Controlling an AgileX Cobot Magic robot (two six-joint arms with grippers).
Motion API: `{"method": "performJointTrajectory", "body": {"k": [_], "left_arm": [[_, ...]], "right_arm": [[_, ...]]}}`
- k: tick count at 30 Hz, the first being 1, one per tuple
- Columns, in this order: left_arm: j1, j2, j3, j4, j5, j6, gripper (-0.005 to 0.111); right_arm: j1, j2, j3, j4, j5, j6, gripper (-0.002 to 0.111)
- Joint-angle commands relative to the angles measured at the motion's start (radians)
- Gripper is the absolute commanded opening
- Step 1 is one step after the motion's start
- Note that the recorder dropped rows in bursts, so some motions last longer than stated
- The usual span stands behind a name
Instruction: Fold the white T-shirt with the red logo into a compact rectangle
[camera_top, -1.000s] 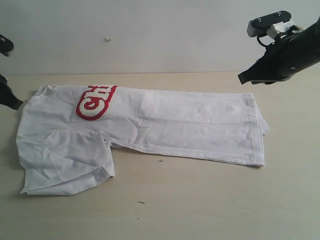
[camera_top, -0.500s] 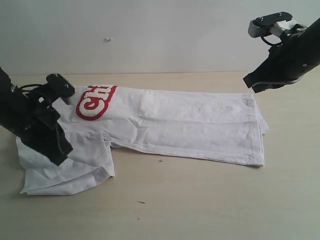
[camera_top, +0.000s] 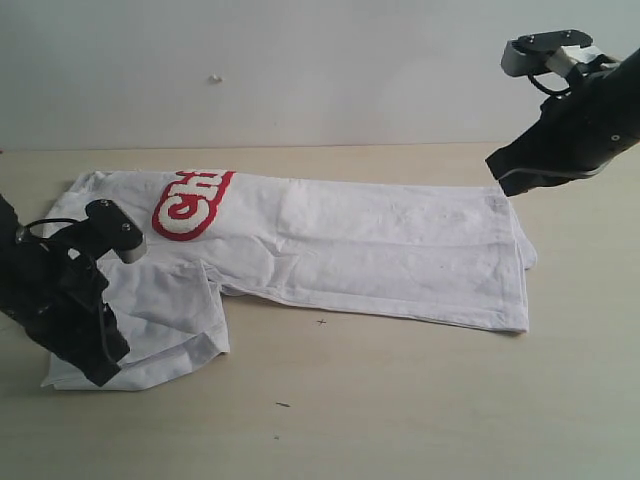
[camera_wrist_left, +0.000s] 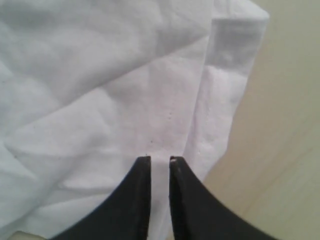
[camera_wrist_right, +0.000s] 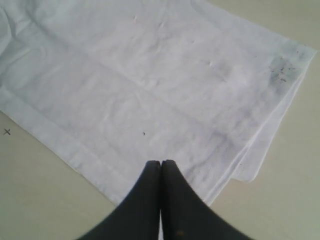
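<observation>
White T-shirt (camera_top: 350, 250) flat on pale table (camera_top: 420, 400), plain wall (camera_top: 300, 60) behind

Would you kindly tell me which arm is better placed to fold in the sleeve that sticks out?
Left: the left gripper hangs slightly open right over that sleeve of the white T-shirt; the right gripper, shut, is raised by the opposite hem end.

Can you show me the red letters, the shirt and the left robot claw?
red logo (camera_top: 192, 204), exterior view, middle of the patch
white T-shirt (camera_top: 400, 250), exterior view, its folded body
left gripper (camera_wrist_left: 159, 161), left wrist view, between its fingertips
</observation>
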Motion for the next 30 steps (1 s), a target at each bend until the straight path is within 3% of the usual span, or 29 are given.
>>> {"method": "performJointTrajectory", "body": {"k": [1,13,22,30], "left_arm": [[-0.017,0.007,0.009,0.015,-0.038,0.006,0.017],[-0.073,0.138,0.010,0.056,-0.080,-0.004,0.017],[-0.073,0.112,0.010,0.194,0.162,-0.099,0.017],[-0.073,0.054,0.010,0.209,0.375,-0.140,0.017]], "right_arm": [[0.001,-0.013,0.003,0.019,-0.002,-0.011,0.000],[0.001,-0.013,0.003,0.019,-0.017,-0.011,0.000],[0.001,-0.013,0.003,0.026,-0.017,-0.011,0.000],[0.001,-0.013,0.003,0.041,-0.013,-0.011,0.000]]}}
